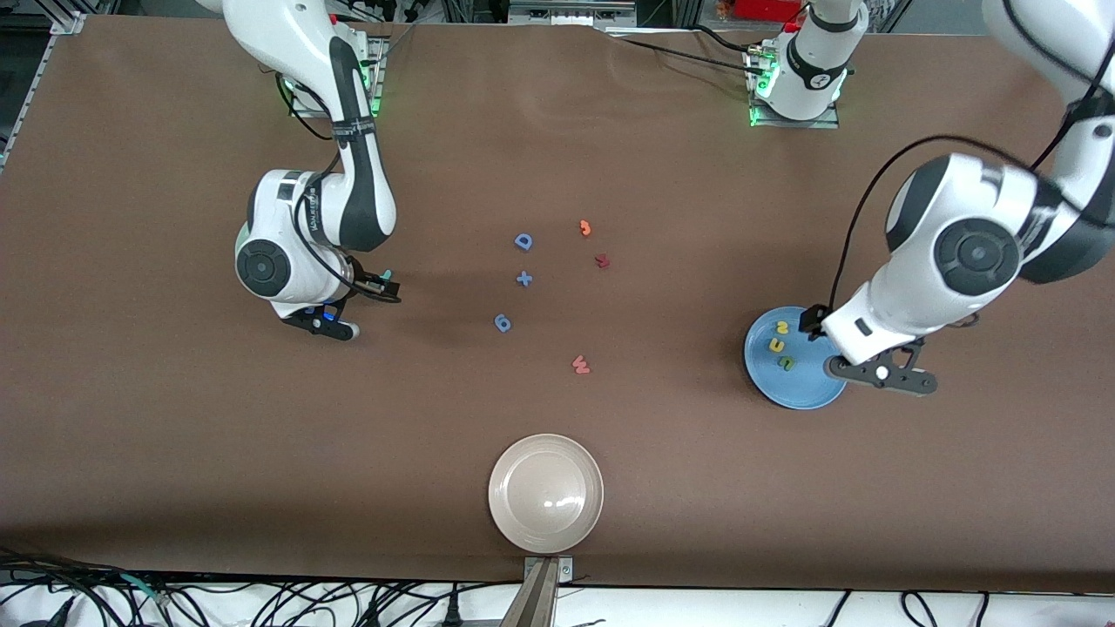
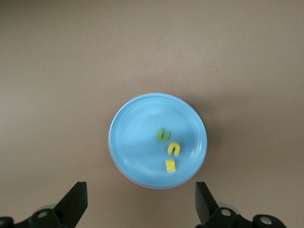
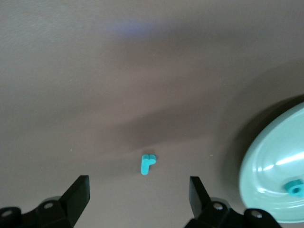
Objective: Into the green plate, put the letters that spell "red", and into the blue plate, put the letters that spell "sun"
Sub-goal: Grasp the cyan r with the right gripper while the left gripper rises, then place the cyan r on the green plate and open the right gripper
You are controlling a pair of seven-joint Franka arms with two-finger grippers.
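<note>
The blue plate (image 1: 797, 387) (image 2: 137, 142) lies toward the left arm's end of the table. In it are a green "n" (image 2: 163, 135), a yellow "u" (image 2: 174, 149) and a yellow "s" (image 2: 170, 165). My left gripper (image 2: 141, 202) hangs open above the plate's edge with nothing in it. My right gripper (image 3: 137, 194) is open over bare table, above a teal "r" (image 3: 148, 164) (image 1: 386, 275). Beside it is the green plate (image 3: 266, 166), which holds a teal "d" (image 3: 294, 187). In the front view the right arm hides that plate.
A beige plate (image 1: 546, 493) sits at the table's near edge. Mid-table lie a blue "D" (image 1: 523, 241), a blue plus (image 1: 523, 279), a blue "6" (image 1: 503, 323), an orange "3" (image 1: 585, 228), a dark red letter (image 1: 601, 260) and a salmon "w" (image 1: 580, 365).
</note>
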